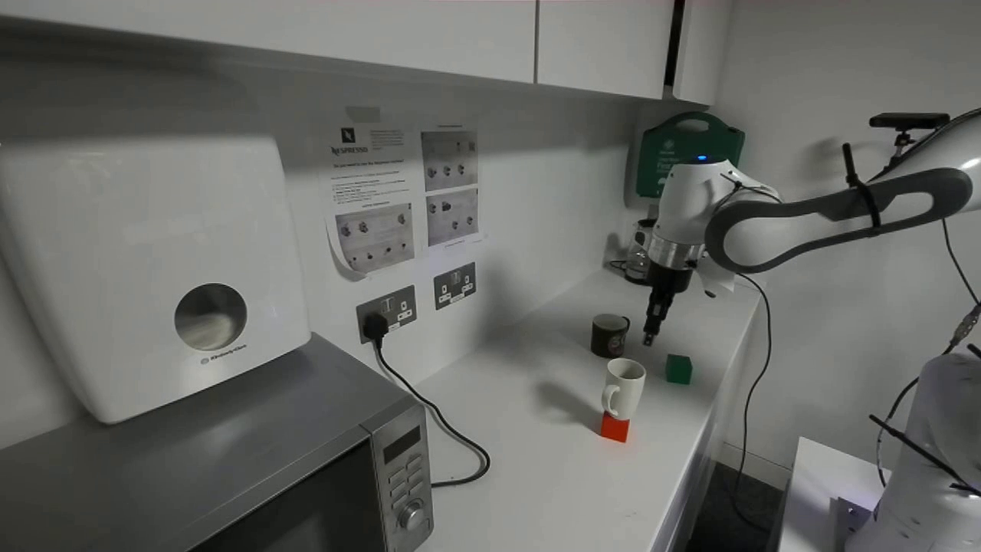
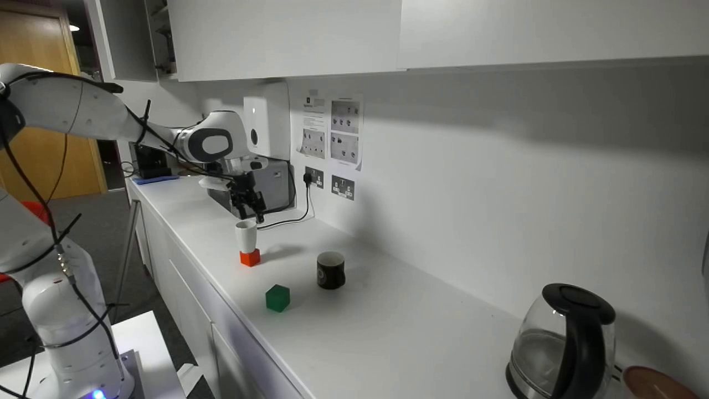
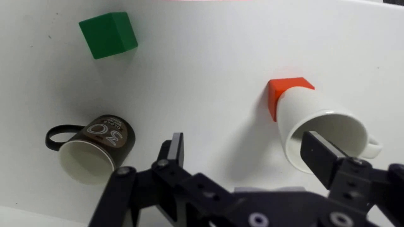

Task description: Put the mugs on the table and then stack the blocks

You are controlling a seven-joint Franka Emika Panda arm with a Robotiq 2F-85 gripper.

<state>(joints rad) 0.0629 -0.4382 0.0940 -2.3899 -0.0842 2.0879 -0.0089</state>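
Pincer [image 3: 243,142] nearest the camera in the wrist view: fingers spread wide, gripping nothing. White mug [image 1: 624,389] stands upright on the red block [image 1: 615,428] in both exterior views, so not on the bench [image 2: 421,332] itself; one fingertip overlaps its mouth in the wrist view, contact cannot be told. Dark mug [image 2: 330,275] upright directly on the bench. Green block [image 2: 277,298] also on the bench, near the dark mug and apart from the red one. Progress, my judgement: mug placing about half done, block stacking not begun. Remaining: white mug down onto the bench, then one block onto the other.
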